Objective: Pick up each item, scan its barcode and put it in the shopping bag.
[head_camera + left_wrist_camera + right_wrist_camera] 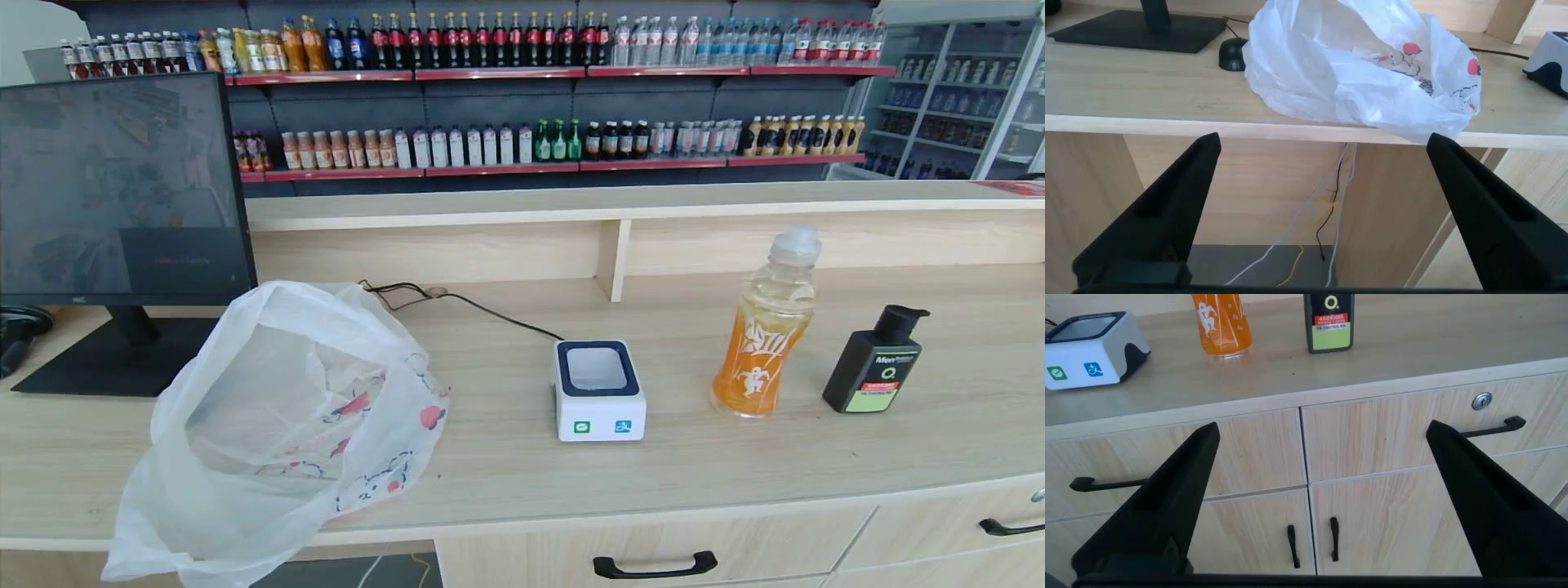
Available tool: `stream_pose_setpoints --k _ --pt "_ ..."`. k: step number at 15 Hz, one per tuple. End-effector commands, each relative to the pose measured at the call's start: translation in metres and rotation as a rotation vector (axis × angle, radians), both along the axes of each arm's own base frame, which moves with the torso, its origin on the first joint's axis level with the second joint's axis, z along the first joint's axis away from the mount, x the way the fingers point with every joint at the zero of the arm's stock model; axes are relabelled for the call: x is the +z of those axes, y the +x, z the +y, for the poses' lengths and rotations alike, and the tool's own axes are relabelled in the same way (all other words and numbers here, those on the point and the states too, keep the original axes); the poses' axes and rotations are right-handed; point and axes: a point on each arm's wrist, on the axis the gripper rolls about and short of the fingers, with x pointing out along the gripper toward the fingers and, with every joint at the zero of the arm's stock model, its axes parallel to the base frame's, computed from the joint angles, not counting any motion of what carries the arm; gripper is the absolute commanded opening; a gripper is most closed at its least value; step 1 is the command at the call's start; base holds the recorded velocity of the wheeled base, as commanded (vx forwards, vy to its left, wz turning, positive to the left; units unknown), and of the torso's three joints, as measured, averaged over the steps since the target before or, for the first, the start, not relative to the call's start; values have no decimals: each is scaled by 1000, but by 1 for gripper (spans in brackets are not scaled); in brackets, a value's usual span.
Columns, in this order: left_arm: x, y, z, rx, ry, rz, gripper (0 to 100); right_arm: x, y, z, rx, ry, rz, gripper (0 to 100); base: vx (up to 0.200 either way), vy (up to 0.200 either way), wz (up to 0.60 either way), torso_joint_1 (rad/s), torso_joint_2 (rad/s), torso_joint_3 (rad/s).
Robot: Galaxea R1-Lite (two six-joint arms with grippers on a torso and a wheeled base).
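1. Spanning the scene, the worktop (506, 457) carries everything. No item is scanned or bagged yet, so the task looks to be at its start.
2. The shopping bag (286, 425) slumps at the left, with its mouth open and its lower folds hanging over the front edge.
3. The orange drink bottle (767, 327) stands upright on the right half, back from the front edge, with its long axis vertical.
4. The black pump bottle (873, 363) stands upright just beside the drink bottle, towards the right end.
5. The scanner (598, 392) sits near the middle with its window facing up, between the bag and the two bottles.
6. The right tool (1323, 429) has its jaws wide apart and holds nothing.
   - It is level and sits slightly higher than the front edge, facing the cabinet fronts.
   - Both bottles stand beyond it, so the right arm is the nearer one.
   - It would probably have to go forward for a side grasp across an upright body.
7. The left tool (1323, 140) is likewise spread and empty. It is level and slightly higher than the front edge, in front of the hanging bag.
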Motion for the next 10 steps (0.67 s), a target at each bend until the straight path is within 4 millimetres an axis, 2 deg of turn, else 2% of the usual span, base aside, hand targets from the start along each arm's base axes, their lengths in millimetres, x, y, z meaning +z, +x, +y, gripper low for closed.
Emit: stream_pose_setpoints --k 1,4,6,10 --pt "0 0 0 0 -1 -2 100 0 0 0 1 1 1 100 0 0 0 0 0 0" --pt "0 0 0 0 -1 -2 100 0 0 0 1 -1 1 100 0 0 0 0 0 0" --pt "0 0 0 0 0 -2 100 0 0 0 1 -1 1 100 0 200 0 2 12 5" --pt "0 0 0 0 0 -2 100 0 0 0 1 -2 1 100 0 0 0 0 0 0"
